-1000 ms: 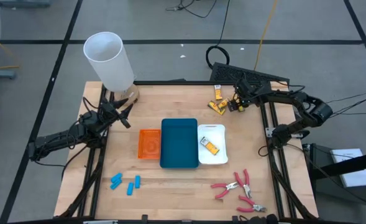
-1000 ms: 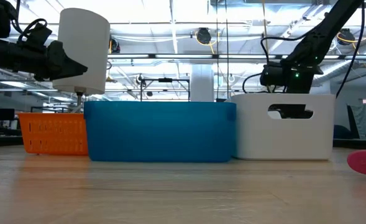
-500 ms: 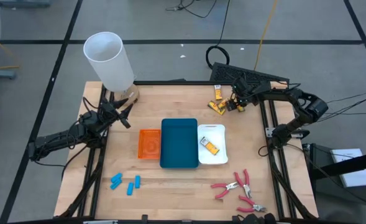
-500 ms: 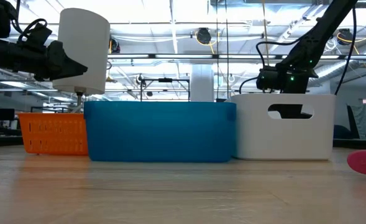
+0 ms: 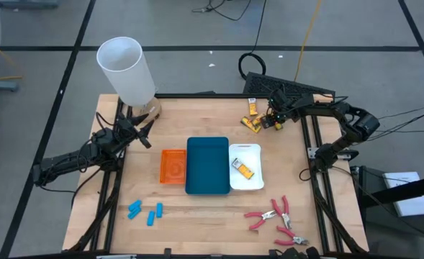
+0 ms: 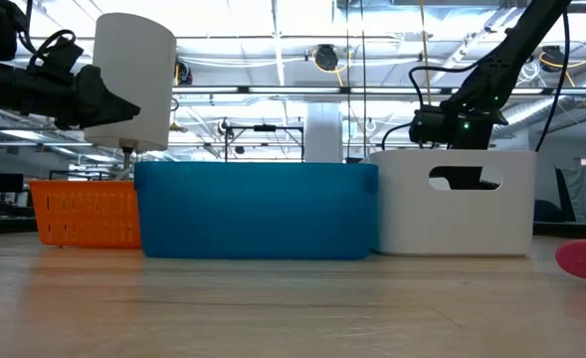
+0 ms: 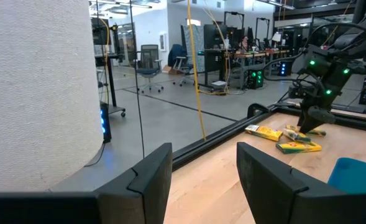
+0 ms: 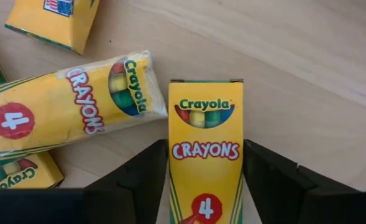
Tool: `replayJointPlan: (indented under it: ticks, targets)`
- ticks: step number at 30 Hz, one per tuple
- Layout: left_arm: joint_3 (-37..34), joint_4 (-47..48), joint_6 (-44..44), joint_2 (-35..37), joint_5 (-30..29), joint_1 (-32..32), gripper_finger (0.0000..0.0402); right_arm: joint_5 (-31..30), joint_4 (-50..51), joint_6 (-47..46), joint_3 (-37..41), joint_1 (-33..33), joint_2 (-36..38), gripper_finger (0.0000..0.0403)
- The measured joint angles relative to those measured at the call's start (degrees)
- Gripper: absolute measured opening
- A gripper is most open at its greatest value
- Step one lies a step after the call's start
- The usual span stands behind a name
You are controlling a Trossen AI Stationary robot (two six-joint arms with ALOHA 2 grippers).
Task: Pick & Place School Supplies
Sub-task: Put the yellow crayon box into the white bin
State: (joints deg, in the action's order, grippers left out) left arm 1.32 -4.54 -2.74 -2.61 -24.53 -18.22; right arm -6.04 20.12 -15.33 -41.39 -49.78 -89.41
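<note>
My right gripper (image 5: 273, 120) is at the table's far right, over a cluster of yellow crayon packets (image 5: 253, 124), and is shut on one of them (image 8: 205, 155). Other packets (image 8: 77, 112) lie flat on the wood beside it, and one more packet (image 5: 245, 168) lies in the white tray. Pink-handled pliers (image 5: 273, 216) lie near the table's near right edge. Four light-blue pieces (image 5: 145, 211) lie near left. My left gripper (image 5: 145, 134) waits open beside the white cylinder (image 5: 127, 68). My right gripper comes from above, pointing down, with one finger (image 8: 139, 180) on each long side of the yellow crayon packet (image 8: 205, 124), pinching it across its width. The packet lies flat on the table, and its end reaches past the fingertips.
Orange tray (image 5: 173, 166), blue tray (image 5: 207, 165) and white tray (image 5: 258, 155) stand side by side mid-table. The tall white cylinder stands at the far left corner. Bare wood lies between the trays and the far edge.
My right gripper has shifted slightly toward the table's left and a little down over the crayon packets, then kept still.
</note>
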Motion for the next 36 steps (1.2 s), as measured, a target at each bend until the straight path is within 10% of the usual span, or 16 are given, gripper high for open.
replayJointPlan:
  ticks: [36]
  targets:
    - [0.0,0.0,0.0,0.0,0.0,0.0,0.0182,6.3,-4.6,-2.2,0.2,9.5,21.8,0.0173]
